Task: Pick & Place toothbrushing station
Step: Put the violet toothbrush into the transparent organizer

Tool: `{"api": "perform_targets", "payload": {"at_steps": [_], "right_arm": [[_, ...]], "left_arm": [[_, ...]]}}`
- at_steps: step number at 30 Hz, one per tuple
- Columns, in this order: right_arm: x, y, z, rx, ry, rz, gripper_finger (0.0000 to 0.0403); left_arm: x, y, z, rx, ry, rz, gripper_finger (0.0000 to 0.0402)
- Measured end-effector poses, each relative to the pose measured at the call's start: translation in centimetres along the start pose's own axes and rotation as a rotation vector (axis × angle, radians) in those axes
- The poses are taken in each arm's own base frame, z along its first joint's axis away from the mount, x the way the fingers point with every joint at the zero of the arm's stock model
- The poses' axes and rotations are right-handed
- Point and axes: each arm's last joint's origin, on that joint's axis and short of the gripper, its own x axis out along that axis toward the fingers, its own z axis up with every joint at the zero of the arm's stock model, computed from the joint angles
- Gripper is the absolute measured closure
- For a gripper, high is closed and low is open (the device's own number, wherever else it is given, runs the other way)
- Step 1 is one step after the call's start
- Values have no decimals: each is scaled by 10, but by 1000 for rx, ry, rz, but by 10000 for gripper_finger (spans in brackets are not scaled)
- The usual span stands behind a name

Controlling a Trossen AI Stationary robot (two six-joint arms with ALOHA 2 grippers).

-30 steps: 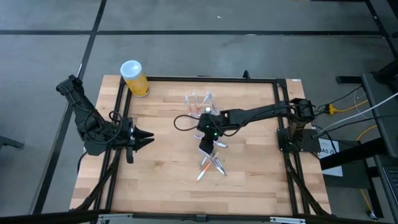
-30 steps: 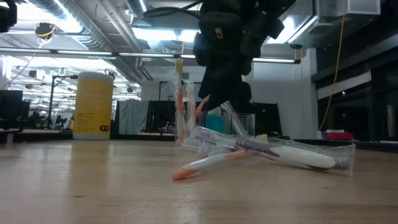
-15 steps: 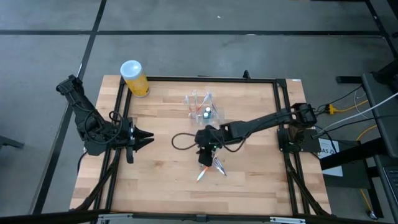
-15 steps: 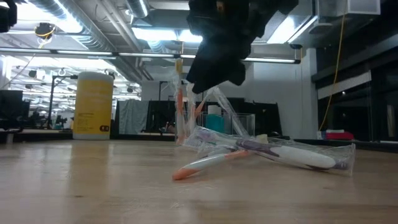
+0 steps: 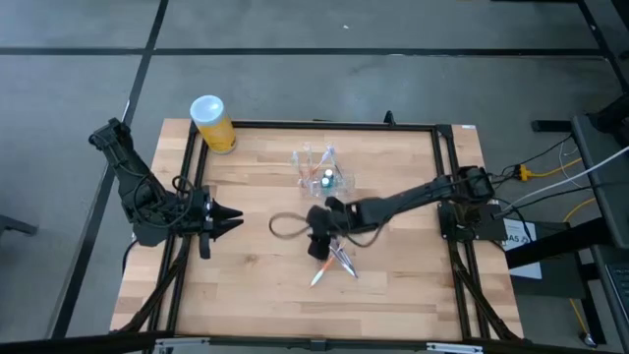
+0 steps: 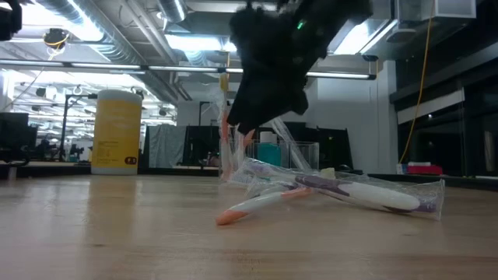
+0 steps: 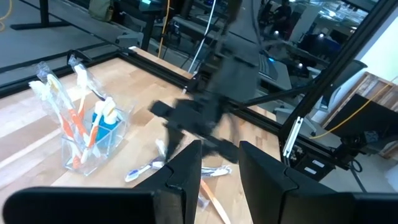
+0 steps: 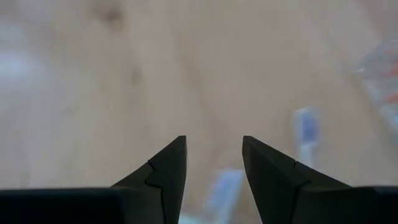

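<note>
The right gripper [image 5: 316,246] is above the loose toothbrushes [image 5: 332,261], fingers spread (holding nothing); left gripper [image 5: 234,214] waits, part-open.

Arms: two, each with one two-finger gripper — left gripper [image 5: 236,213] at the table's left side, right gripper [image 5: 316,249] near the middle.

Yellow cylinder [image 5: 211,124] with white lid: one, far left corner.

Clear toothbrushing station [image 5: 320,169]: one, far centre, holding several upright toothbrushes; exact number unclear.

Loose wrapped toothbrushes [image 5: 332,264]: a crossed pile of about three, near centre.

Wooden table [image 5: 256,285]: one.
</note>
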Motion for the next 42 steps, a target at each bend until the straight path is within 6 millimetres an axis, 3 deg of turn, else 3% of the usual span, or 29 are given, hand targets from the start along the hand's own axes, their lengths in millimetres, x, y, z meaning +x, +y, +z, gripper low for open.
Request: {"api": "perform_targets", "payload": {"at_steps": [5,12,31,35,40,42], "right_arm": [[-4,15,-9,0,-44,-55,243],[13,5,-10,88,-8,-70,243],[30,-8,-17,83,106,-62,245],[32,-10,-16,106,120,-39,276],[33,-8,-15,104,111,-19,374],[34,-7,-13,108,86,4,392]], "left_arm": [[-1,0,0,1,-3,0,300],[-1,0,-1,7,-1,5,300],[-1,0,-1,16,4,0,300],[-1,0,-1,20,7,-2,300],[-1,0,-1,28,10,-4,300],[-1,0,-1,36,10,-4,300]]}}
